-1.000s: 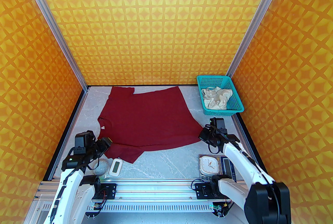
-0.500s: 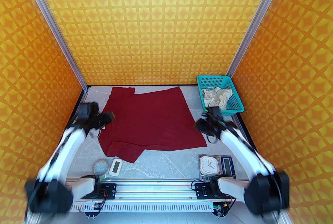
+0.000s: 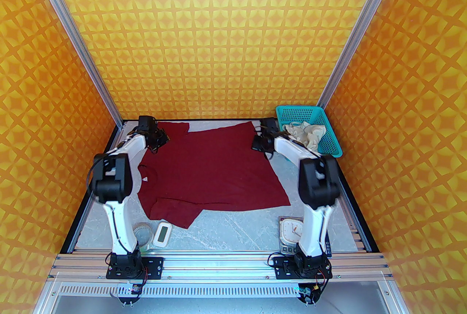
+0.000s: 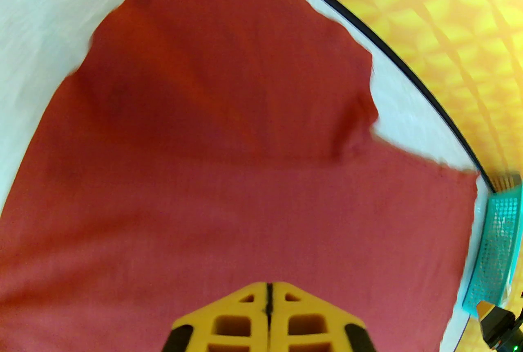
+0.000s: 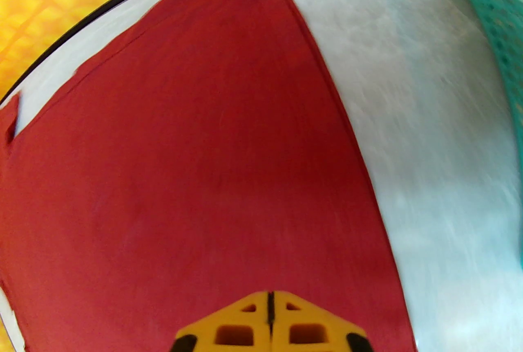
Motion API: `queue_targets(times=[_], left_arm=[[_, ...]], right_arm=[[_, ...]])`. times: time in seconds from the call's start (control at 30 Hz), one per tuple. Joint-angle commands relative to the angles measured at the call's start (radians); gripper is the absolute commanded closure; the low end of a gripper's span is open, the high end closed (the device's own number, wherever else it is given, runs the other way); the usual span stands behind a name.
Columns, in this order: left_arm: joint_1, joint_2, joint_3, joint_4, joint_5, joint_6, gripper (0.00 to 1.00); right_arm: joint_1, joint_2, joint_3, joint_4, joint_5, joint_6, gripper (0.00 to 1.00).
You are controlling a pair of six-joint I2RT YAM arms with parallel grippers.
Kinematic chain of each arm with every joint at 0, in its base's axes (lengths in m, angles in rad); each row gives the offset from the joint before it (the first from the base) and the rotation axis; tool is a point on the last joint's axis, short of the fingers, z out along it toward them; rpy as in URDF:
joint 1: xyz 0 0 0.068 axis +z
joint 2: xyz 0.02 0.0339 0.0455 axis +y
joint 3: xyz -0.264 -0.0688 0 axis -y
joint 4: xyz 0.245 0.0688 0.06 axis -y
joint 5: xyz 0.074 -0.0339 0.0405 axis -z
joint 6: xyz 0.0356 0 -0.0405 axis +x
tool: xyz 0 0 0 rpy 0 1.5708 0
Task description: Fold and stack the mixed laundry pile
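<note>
Left wrist view: the left gripper [image 4: 269, 295] is pressing its yellow fingers [image 4: 241, 321] flat together and is hanging over the dark red shirt [image 4: 204, 187] by the far sleeve; whether the tips are touching the cloth, I cannot tell. On the other side, the right gripper [image 5: 269, 301] is likewise holding its fingers pressed together, poised over the shirt's far right corner, with bare marble table [image 5: 429, 137] just beside the hem. From above, the shirt is lying spread flat across the table, collar toward the left, one sleeve pointing at the near edge. Cream-white shorts [image 3: 304, 135] are lying crumpled inside a teal mesh basket [image 3: 332, 150] in the far right corner; the right arm is crossing in front of that basket's near left corner and is covering the right side of a white analog clock [image 3: 290, 230]. Beside the left arm's base, a clear tape roll [image 3: 144, 231] is sitting partly hidden, touching a small white digital timer [image 3: 163, 233]. A white tag [image 3: 144, 179] is showing at the collar, too small to read, as are the timer's screen and the clock's numerals.
</note>
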Motion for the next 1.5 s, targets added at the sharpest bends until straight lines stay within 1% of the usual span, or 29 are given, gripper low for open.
queue_targets(times=[0.0,0.1,0.23,0.33,0.43,0.57,0.7,0.87,0.97,1.07,1.1,1.17,1.23,1.33,1.4,1.47], left_arm=[[-0.006,0.106,0.129,-0.07,-0.02,-0.009,1.0],[-0.005,0.197,0.23,-0.116,-0.019,-0.007,1.0],[-0.01,0.279,0.314,-0.136,-0.016,-0.002,1.0],[-0.013,0.337,0.39,-0.153,0.0,0.01,1.0],[-0.018,0.388,0.46,-0.152,0.028,0.01,1.0],[-0.023,0.457,0.569,-0.161,0.062,0.001,1.0],[-0.023,0.517,0.667,-0.155,0.088,-0.015,1.0],[-0.019,0.566,0.742,-0.147,0.098,-0.026,1.0],[-0.016,0.567,0.766,-0.145,0.121,-0.004,1.0],[-0.017,0.512,0.765,-0.176,0.122,0.051,1.0],[-0.015,0.482,0.751,-0.187,0.122,0.07,0.97],[-0.016,0.397,0.685,-0.189,0.121,0.101,0.89],[-0.019,0.289,0.594,-0.188,0.117,0.135,0.78],[-0.024,0.13,0.436,-0.197,0.116,0.176,0.67],[-0.025,0.007,0.302,-0.207,0.112,0.193,0.62],[-0.025,-0.112,0.141,-0.192,0.091,0.206,0.63]], right_arm=[[0.0,0.139,0.158,-0.113,0.032,-0.013,1.0],[-0.001,0.237,0.283,-0.195,0.046,0.011,1.0],[-0.003,0.312,0.388,-0.281,0.099,0.042,1.0],[-0.01,0.336,0.429,-0.333,0.14,0.071,1.0],[-0.026,0.332,0.426,-0.348,0.173,0.1,1.0],[-0.049,0.333,0.42,-0.329,0.16,0.118,1.0],[-0.057,0.353,0.457,-0.329,0.143,0.125,1.0],[-0.057,0.364,0.491,-0.329,0.122,0.127,1.0],[-0.056,0.342,0.506,-0.334,0.081,0.123,1.0],[-0.056,0.258,0.456,-0.313,0.043,0.125,1.0],[-0.056,0.223,0.422,-0.297,0.032,0.128,1.0],[-0.051,0.124,0.316,-0.239,-0.002,0.127,1.0],[-0.028,0.01,0.18,-0.178,-0.03,0.118,1.0],[0.028,-0.145,-0.026,-0.085,-0.086,0.079,1.0],[0.08,-0.24,-0.167,-0.019,-0.135,0.052,0.99],[0.152,-0.325,-0.3,0.057,-0.179,0.031,0.95]])
